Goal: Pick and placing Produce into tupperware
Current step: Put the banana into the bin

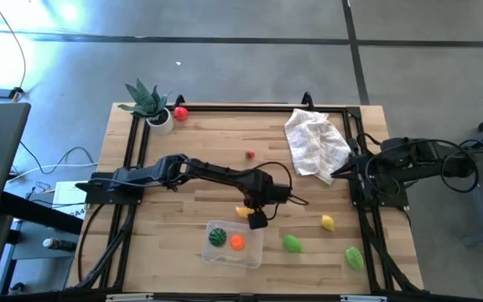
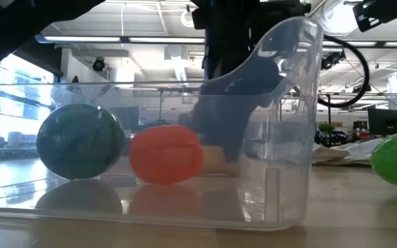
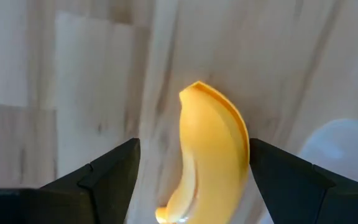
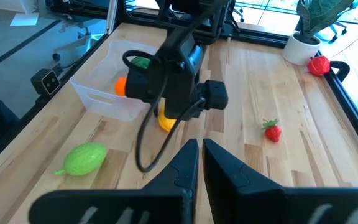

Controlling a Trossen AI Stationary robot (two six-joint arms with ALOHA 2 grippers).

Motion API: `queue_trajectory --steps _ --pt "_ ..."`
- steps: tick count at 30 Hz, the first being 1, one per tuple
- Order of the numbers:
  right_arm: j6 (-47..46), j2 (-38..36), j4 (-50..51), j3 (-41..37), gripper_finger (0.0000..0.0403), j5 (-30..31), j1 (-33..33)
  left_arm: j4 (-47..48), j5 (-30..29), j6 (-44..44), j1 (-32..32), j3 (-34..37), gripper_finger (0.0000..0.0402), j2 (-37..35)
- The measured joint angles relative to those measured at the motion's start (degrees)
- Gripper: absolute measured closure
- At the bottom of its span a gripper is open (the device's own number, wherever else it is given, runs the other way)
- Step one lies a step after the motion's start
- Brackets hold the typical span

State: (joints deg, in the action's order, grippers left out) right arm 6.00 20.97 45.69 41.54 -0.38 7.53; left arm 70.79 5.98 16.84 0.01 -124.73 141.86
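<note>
A yellow toy banana (image 3: 211, 149) lies on the wooden table just beyond the far edge of the clear tupperware (image 1: 250, 256). My left gripper (image 3: 194, 146) is open over the banana, pointing down, with one finger on each side; it shows over the banana (image 1: 242, 211) in the high view too. A dark green round fruit (image 2: 80, 141) and an orange one (image 2: 165, 153) sit inside the tupperware. My right gripper (image 4: 201, 152) is shut and waits at the table's right edge. My left gripper comes at the banana from above, with its fingers across the banana's middle. One finger (image 3: 272, 168) stands right against the banana's outer curve (image 3: 241, 134); whether it touches I cannot tell. The other finger is clearly apart. The banana lies flat on the table.
A lemon (image 1: 328, 222) and two green pieces (image 1: 292, 243) (image 1: 355, 257) lie right of the tupperware. A strawberry (image 1: 250, 154) sits mid-table. A white cloth (image 1: 317, 143) lies far right, and a potted plant (image 1: 151, 105) with a red fruit (image 1: 180, 113) stands far left.
</note>
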Motion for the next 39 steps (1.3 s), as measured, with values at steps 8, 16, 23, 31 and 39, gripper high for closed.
queue_trajectory --steps 8,16,23,31,39 --pt "0.0 0.0 0.02 0.0 0.0386 -0.02 0.0 3.59 0.31 -1.22 -0.02 0.0 0.0115 0.0" --pt "0.0 0.0 0.02 0.0 0.0386 -0.02 -0.02 3.63 -0.63 -5.65 -0.02 0.0 0.0115 -0.02" --pt "0.0 0.0 0.02 0.0 0.0386 -0.02 0.0 0.56 -0.93 -10.04 -0.02 -0.07 0.0115 0.57" --pt "0.0 0.02 0.02 0.0 0.0386 -0.02 -0.01 2.05 -0.42 -10.13 -0.02 -0.07 0.0115 0.92" --pt "0.0 0.0 0.0 0.0 0.0386 -0.01 -0.02 2.7 -0.57 -10.27 -0.02 -0.07 0.0121 0.92"
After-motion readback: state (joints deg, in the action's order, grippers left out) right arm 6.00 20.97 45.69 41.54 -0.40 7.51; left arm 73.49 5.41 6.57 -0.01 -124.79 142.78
